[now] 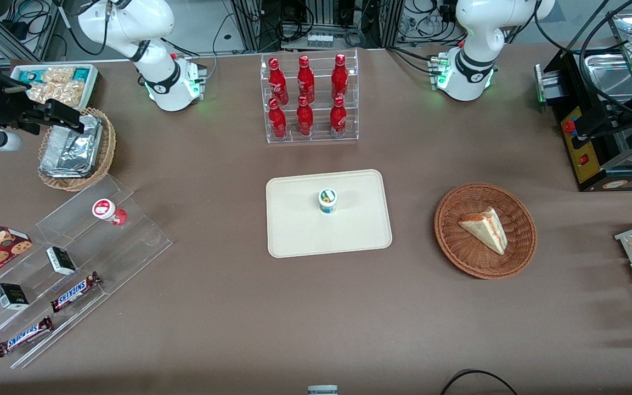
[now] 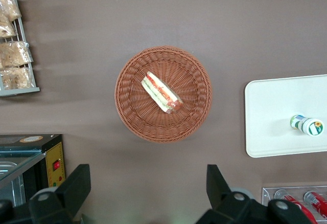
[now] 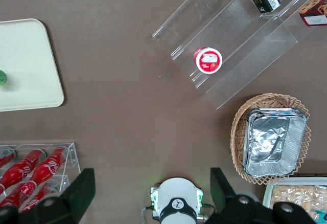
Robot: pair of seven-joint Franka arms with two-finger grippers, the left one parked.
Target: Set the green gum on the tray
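The green gum (image 1: 327,201) stands upright near the middle of the cream tray (image 1: 294,233). It also shows in the left wrist view (image 2: 307,125) on the tray (image 2: 271,116). In the right wrist view only a green sliver of it (image 3: 2,76) shows at the frame's edge, on the tray (image 3: 25,65). My right gripper (image 1: 55,118) is raised at the working arm's end of the table, over a wicker basket of foil containers, well away from the tray. Its fingers (image 3: 76,196) are spread wide apart and hold nothing.
A red-lidded container (image 1: 108,210) sits on a clear stepped stand with Snickers bars (image 1: 76,291) and small boxes. A rack of red bottles (image 1: 308,99) stands farther from the camera than the tray. A wicker basket with a sandwich (image 1: 485,230) lies toward the parked arm's end.
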